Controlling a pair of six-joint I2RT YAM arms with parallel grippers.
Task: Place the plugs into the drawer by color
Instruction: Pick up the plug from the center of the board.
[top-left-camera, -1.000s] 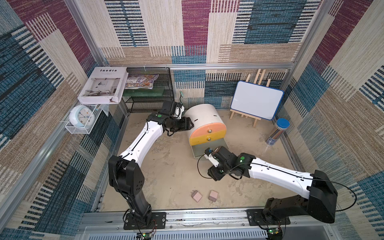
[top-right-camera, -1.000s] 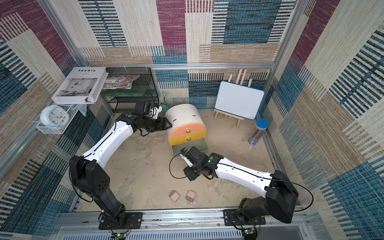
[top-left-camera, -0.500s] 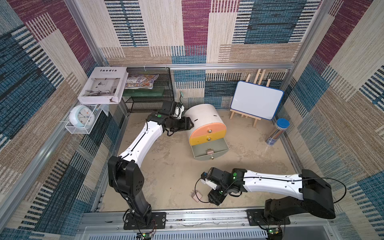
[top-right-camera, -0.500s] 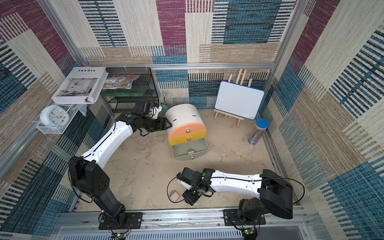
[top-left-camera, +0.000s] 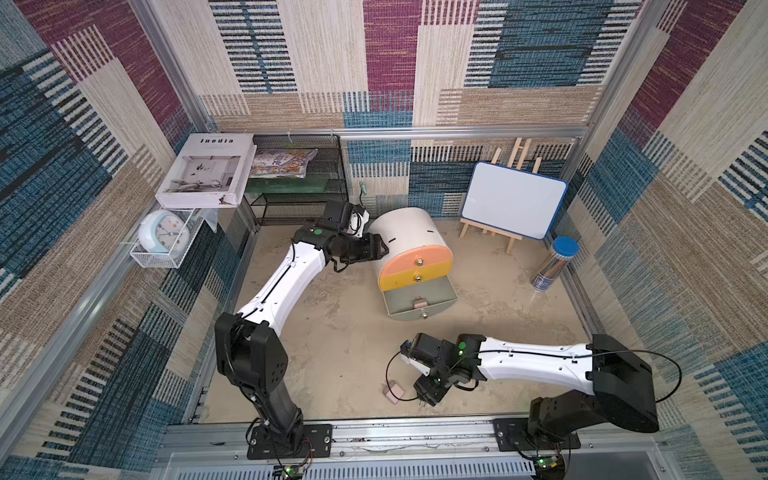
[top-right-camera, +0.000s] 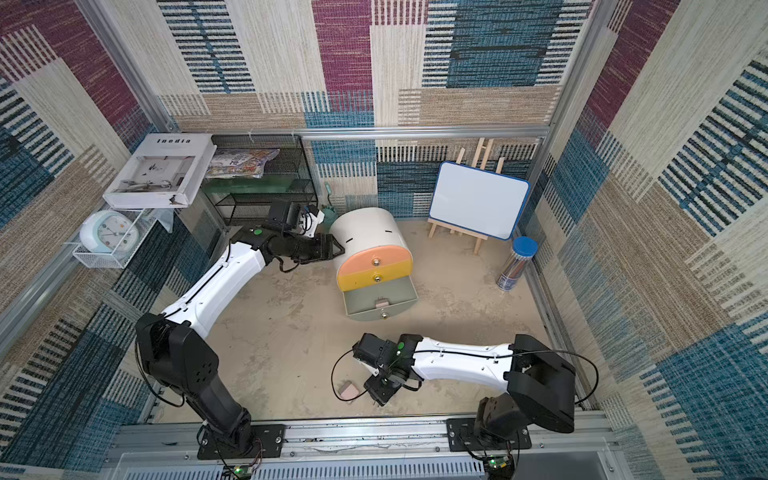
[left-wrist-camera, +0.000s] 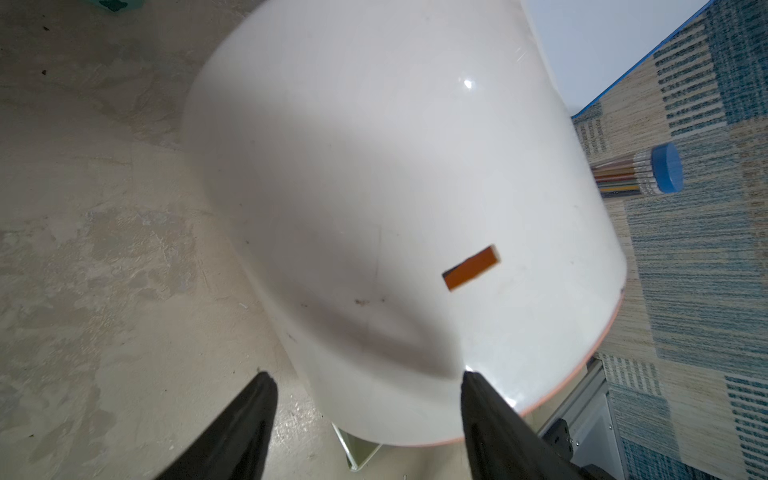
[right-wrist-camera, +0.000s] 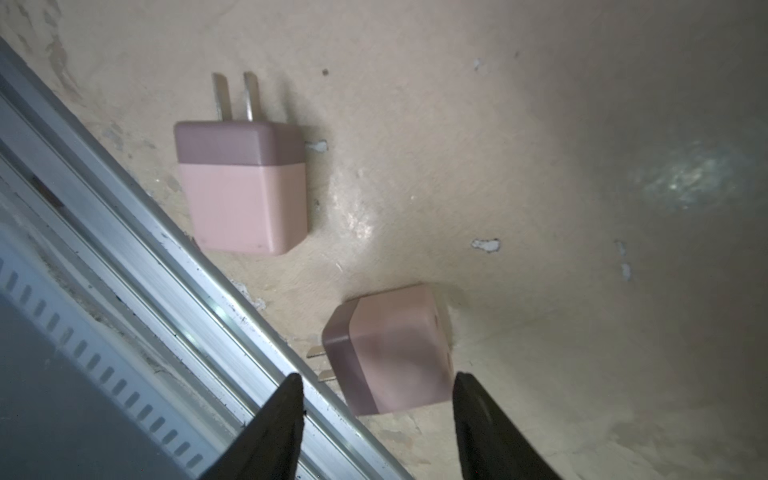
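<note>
Now my right claw (right-wrist-camera: 376, 376) hangs half-wide over the nearer pink plug (right-wrist-camera: 395, 353), a jaw on either side, gripping nothing. That plug lies flat by the front rail (right-wrist-camera: 166, 270), long axis and prongs aimed at the rail. The second pink plug (right-wrist-camera: 243, 187) lies near it, prongs about a quarter turn off. My left claw (left-wrist-camera: 366, 373), jaws apart, touches the white cabinet (left-wrist-camera: 374, 166); its grey drawer (top-left-camera: 401, 312) stands open.

Tight: metal rail (right-wrist-camera: 124, 232) just beside closer plug (right-wrist-camera: 395, 353) prongs (floor (right-wrist-camera: 582, 291) opposite side open).
</note>
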